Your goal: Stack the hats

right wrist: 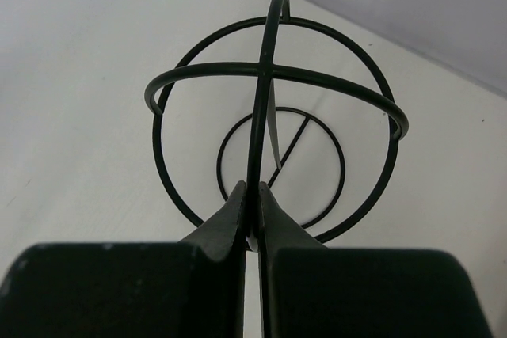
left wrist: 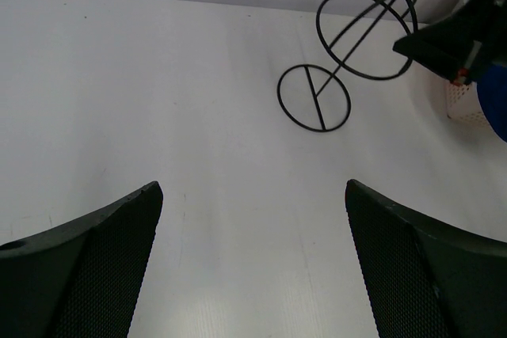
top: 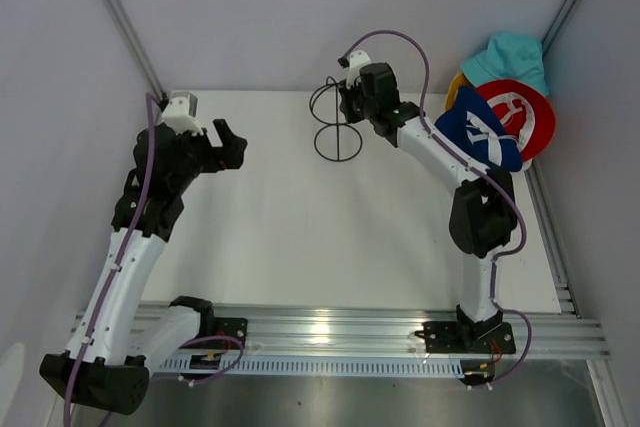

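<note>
White table (top: 260,227), wrist-only — right claw (right wrist: 252,197) pinching frame (right wrist: 263,69)

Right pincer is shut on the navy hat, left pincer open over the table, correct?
No: the right pincer is shut on the wire frame, not the navy hat, as the right wrist view shows. The left pincer is open over the table.

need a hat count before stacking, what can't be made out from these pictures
Top view: only the navy hat, red hat, teal hat and a yellow sliver show; any hats beneath them are hidden.
Left wrist view: hats cut off by the right edge, one blue patch left.
Right wrist view: no hats, just the wire frame between the right fingers.
</note>
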`<state>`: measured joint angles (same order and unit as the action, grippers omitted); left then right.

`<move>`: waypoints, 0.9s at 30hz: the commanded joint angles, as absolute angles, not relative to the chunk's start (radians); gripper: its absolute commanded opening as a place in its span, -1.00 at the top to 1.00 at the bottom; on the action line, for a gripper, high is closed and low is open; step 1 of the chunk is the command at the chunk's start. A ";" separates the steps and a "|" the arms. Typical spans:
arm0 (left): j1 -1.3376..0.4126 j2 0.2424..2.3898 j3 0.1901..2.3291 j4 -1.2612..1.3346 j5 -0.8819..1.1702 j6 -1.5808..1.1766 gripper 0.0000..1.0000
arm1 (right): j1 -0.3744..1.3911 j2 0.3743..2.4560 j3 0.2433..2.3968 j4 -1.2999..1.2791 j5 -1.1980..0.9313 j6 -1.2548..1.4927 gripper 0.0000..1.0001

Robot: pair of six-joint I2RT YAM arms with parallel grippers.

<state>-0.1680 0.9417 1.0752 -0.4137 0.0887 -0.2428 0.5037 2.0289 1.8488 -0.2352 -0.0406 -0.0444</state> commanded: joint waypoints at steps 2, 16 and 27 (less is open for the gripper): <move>-0.175 0.910 1.088 -0.416 0.011 -0.247 -0.99 | 0.537 1.808 1.702 -0.270 -0.092 -0.020 1.00; -0.172 0.813 1.072 -0.410 -0.015 -0.261 -0.99 | 0.647 1.255 1.109 -0.209 -0.183 0.166 1.00; -0.130 0.810 1.068 -0.396 0.020 -0.279 -0.99 | 0.899 1.126 0.968 -0.268 -0.066 0.221 1.00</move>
<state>-0.1406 0.8169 1.0733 -0.4286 0.0078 -0.2699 0.8471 1.1549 0.9783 -0.2794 -0.1375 0.1806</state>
